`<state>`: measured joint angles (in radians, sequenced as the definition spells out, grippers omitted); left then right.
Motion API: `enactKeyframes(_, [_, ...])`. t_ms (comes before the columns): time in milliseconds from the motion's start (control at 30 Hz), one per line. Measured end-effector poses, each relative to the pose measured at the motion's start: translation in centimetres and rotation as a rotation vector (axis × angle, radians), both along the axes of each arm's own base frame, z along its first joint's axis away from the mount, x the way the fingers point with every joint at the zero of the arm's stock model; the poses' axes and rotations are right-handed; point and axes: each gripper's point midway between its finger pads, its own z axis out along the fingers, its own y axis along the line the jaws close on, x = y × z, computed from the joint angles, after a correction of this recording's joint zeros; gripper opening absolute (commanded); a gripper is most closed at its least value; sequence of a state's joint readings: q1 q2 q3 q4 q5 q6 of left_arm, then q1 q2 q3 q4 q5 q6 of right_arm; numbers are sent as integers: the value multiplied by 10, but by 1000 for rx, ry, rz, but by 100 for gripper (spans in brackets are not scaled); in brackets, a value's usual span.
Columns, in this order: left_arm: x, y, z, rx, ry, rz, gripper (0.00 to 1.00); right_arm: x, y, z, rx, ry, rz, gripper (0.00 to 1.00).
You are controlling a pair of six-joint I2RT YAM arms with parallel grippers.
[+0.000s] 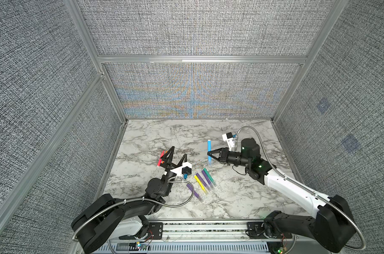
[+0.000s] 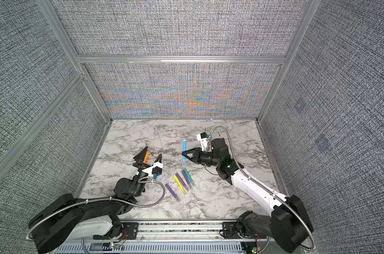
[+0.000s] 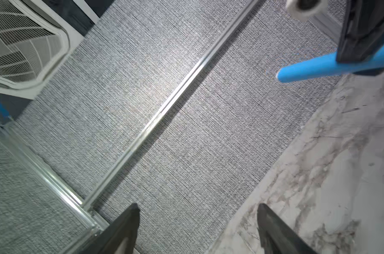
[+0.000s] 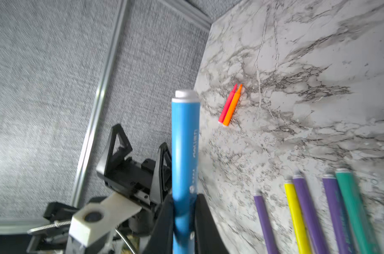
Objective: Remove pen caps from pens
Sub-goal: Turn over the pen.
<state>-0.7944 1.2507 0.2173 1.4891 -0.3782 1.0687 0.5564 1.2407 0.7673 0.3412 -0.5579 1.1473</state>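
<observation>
My right gripper point(image 1: 209, 154) point(image 4: 184, 209) is shut on a blue pen point(image 1: 209, 146) point(image 4: 184, 143) held roughly level above the marble. A pale clear pen cap point(image 1: 210, 163) shows on the near side of the jaws. My left gripper point(image 1: 178, 151) point(image 3: 197, 207) stands open and empty to the left of the blue pen point(image 3: 307, 68), apart from it. A red pen point(image 4: 227, 104) and an orange pen point(image 4: 232, 106) lie side by side with bare pointed tips, beside the left gripper point(image 4: 141, 136). A purple point(image 1: 193, 192), a yellow point(image 1: 200, 184), two more purple and a teal pen point(image 1: 207, 173) lie in a row.
The marble table point(image 1: 156, 136) is enclosed by grey fabric walls with aluminium rails point(image 1: 200, 59) at the back and both sides. Both arms reach in from the front rail point(image 1: 204, 228). A steel cable conduit point(image 1: 182, 198) loops by the left arm near the lone purple pen.
</observation>
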Motion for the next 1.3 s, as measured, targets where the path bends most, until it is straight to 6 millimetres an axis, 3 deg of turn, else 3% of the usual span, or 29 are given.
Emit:
enactKeyframes(133, [2,-7,9,56,-60,26,84,10,3,42,196,-36,-48,0])
enactKeyframes(367, [20,-40,8,253,-138,63,79,-7,10,98,285,-67,-3,0])
enactKeyframes(533, [16,-54,18,309,-196,58,78,-31,12,138,199,-129,72,0])
enactKeyframes(667, [6,-52,32,311,-251,56,78,-41,3,153,11,-184,104,0])
enactKeyframes(833, [2,-62,32,357,-281,50,78,-23,-24,147,-229,-152,52,0])
enactKeyframes(1000, [3,-78,22,421,-291,39,77,-7,-37,94,-496,38,76,0])
enactKeyframes(1133, [-1,-89,20,440,-308,10,76,-15,-43,72,-618,138,147,0])
enactKeyframes(1300, [-3,-105,21,453,-339,-31,76,-40,-54,66,-685,172,236,0])
